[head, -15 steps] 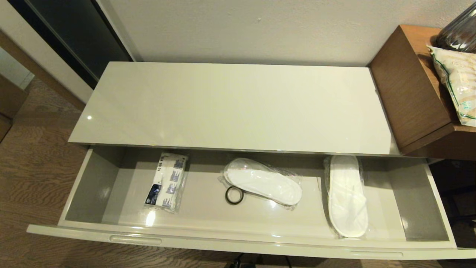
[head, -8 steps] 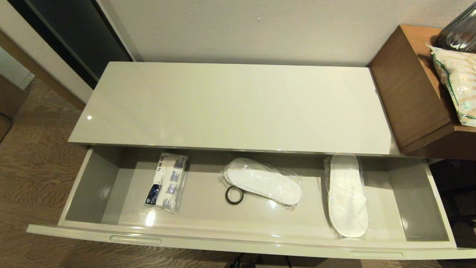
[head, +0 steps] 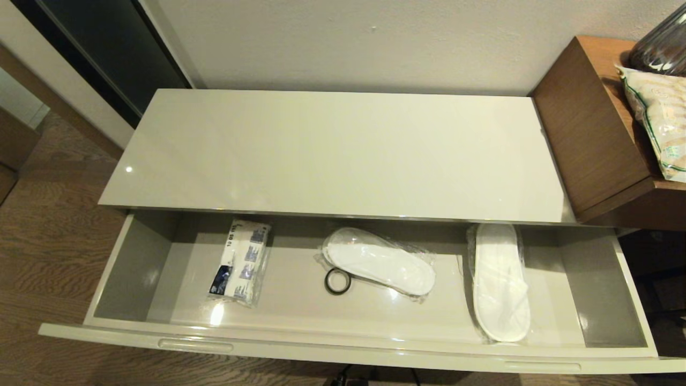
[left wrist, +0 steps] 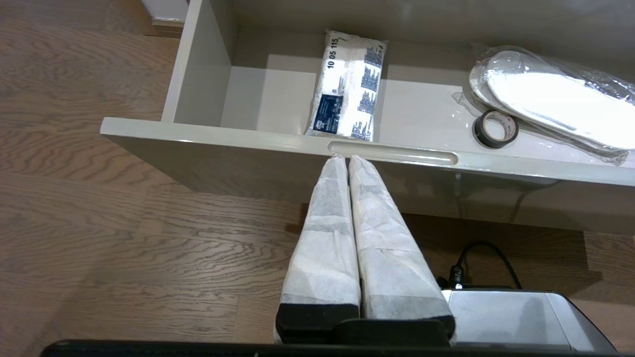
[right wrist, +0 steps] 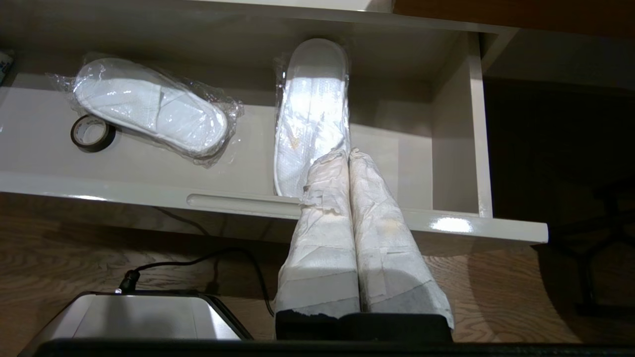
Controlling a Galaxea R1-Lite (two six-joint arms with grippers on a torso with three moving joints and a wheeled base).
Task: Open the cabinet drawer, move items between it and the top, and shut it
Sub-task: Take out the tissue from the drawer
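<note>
The wide beige-grey cabinet drawer (head: 343, 354) stands pulled out under the glossy cream top (head: 332, 155), which carries nothing. The white tissue pack (head: 241, 261) with blue patches and black digits lies in the drawer's left part; the left wrist view shows the tissue pack (left wrist: 347, 84) lengthwise behind the left pull handle (left wrist: 392, 152). My left gripper (left wrist: 346, 158) is shut and empty, in front of that handle, outside the drawer. My right gripper (right wrist: 347, 153) is shut and empty, over the drawer's front rim near the right handle (right wrist: 238, 201). Neither arm shows in the head view.
Two white wrapped slippers (head: 378, 260) (head: 498, 281) and a dark tape roll (head: 337, 281) lie in the drawer. A taller brown wooden unit (head: 595, 128) with a bag stands at the right. Wooden floor, a cable (right wrist: 198, 260) and the robot's base lie below the drawer front.
</note>
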